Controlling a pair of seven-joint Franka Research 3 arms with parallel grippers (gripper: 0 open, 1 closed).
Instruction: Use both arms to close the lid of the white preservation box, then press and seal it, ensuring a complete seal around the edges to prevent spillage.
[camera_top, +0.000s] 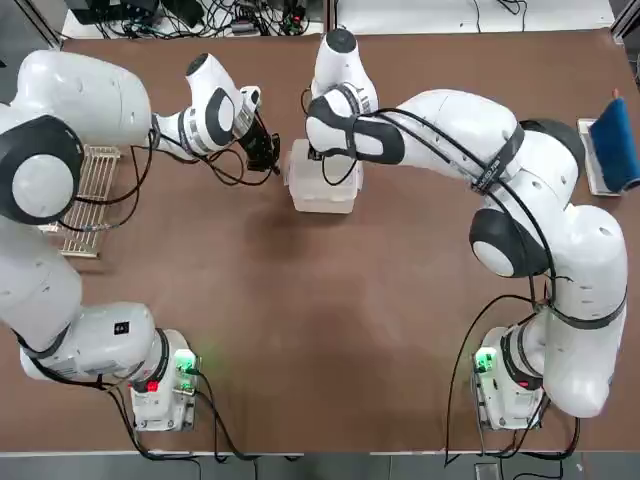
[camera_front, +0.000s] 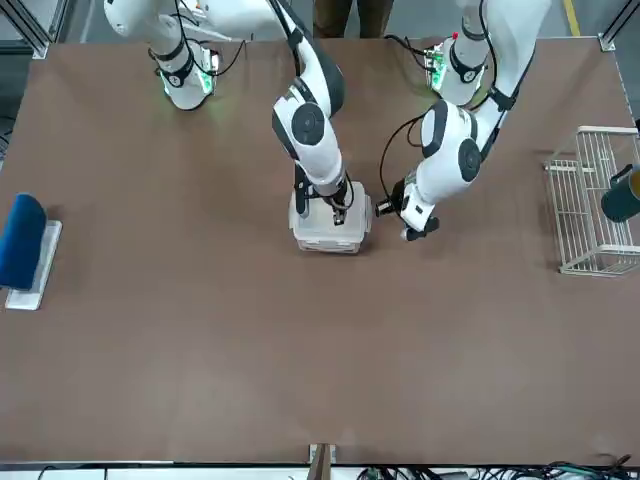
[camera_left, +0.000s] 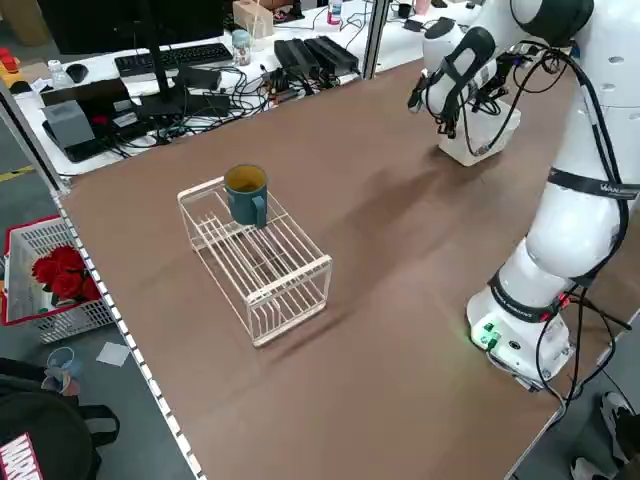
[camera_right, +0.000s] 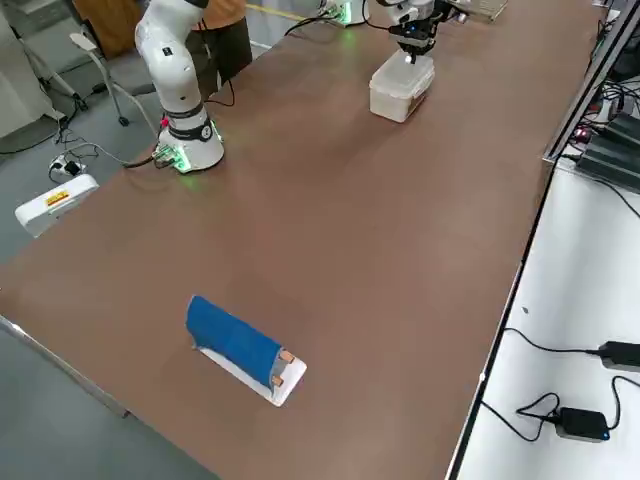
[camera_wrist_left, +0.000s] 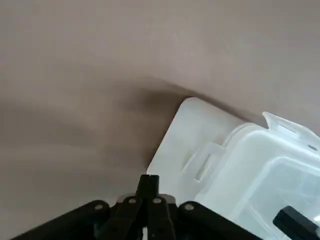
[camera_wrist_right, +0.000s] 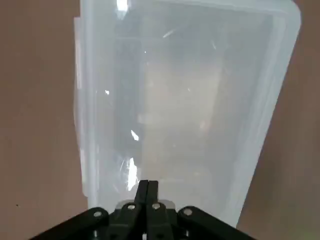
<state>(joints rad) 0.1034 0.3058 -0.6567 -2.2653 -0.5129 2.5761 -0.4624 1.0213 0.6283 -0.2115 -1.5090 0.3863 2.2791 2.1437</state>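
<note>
In the left wrist view, our left black metal gripper has its fingers pressed together, the translucent white plastic box just beside their tips. In the right wrist view, our right black metal gripper's closed fingertips point over the lid.

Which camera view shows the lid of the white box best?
The right wrist view: the lid nearly fills it, though its far edge is cut off. The left wrist view has part of the lid and a side latch. The top, front and both side views show it smaller, partly behind the right arm.
</note>
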